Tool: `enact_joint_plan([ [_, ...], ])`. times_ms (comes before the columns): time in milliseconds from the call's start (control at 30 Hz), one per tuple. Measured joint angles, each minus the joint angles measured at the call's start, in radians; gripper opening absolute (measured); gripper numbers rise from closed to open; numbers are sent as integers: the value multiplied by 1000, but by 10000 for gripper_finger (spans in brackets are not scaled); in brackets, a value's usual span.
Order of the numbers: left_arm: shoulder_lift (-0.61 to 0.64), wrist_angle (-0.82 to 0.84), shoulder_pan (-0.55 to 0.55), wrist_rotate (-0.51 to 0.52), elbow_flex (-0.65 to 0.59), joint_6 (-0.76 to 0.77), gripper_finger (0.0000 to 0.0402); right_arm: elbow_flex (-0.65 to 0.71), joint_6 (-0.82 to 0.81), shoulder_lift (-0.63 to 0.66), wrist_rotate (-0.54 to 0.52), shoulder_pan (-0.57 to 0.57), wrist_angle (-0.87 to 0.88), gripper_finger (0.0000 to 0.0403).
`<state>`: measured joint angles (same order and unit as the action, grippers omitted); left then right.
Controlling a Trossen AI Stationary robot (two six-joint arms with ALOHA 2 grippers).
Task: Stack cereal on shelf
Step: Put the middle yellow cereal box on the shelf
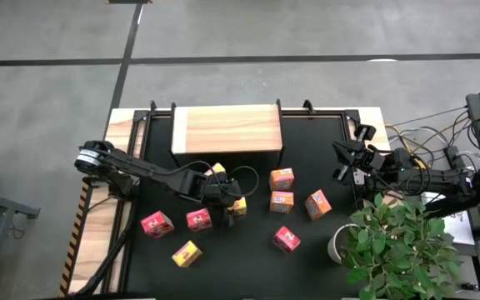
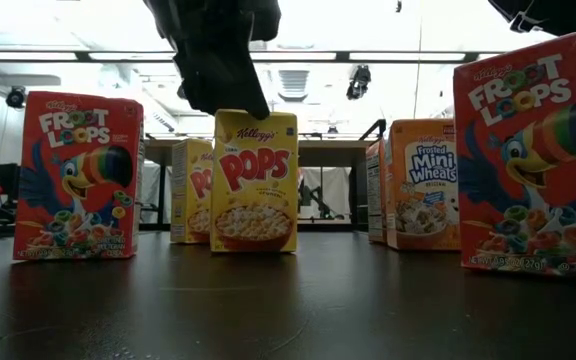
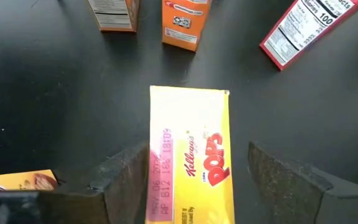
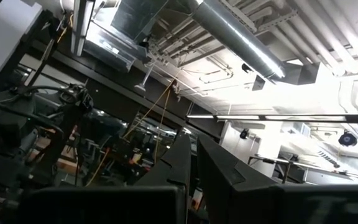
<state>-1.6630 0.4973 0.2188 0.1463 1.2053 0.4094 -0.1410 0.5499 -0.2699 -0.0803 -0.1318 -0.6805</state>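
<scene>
My left gripper (image 1: 228, 200) (image 3: 197, 155) hangs open over a yellow cereal box (image 1: 239, 207) (image 3: 190, 124) that stands upright on the black mat, one finger on either side of its top. The low view shows the same box (image 2: 255, 180) under the gripper (image 2: 223, 85). A second yellow box (image 1: 217, 172) stands just behind it and a third (image 1: 187, 253) nearer the front. Three pink-red boxes (image 1: 156, 223) (image 1: 198, 219) (image 1: 287, 239) and three orange boxes (image 1: 282, 177) (image 1: 282, 201) (image 1: 317, 204) stand scattered on the mat. The wooden shelf (image 1: 227, 129) lies at the far edge with nothing on top. My right gripper (image 1: 348, 162) (image 4: 193, 158) waits shut at the right, tipped up off the table. My left gripper comes down from above around the top of the yellow box (image 3: 166, 180). One finger (image 3: 126, 180) stands right beside the box's side and the other finger (image 3: 284, 180) stands a gap away. I cannot tell whether the near finger touches the box.
A potted plant (image 1: 398, 242) in a white pot (image 1: 340, 243) stands at the table's right front corner. Cables lie beyond the right edge. Bare black mat (image 1: 323, 142) lies between the shelf and the right arm.
</scene>
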Motion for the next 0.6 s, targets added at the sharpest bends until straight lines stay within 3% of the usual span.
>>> enact_joint_plan([
  [300,-2,-22,-4,0,-16,11,190,0,1,0,0,0,2,18],
  [600,-1,-22,-7,-1,-3,-17,156,0,1,0,0,0,3,18],
])
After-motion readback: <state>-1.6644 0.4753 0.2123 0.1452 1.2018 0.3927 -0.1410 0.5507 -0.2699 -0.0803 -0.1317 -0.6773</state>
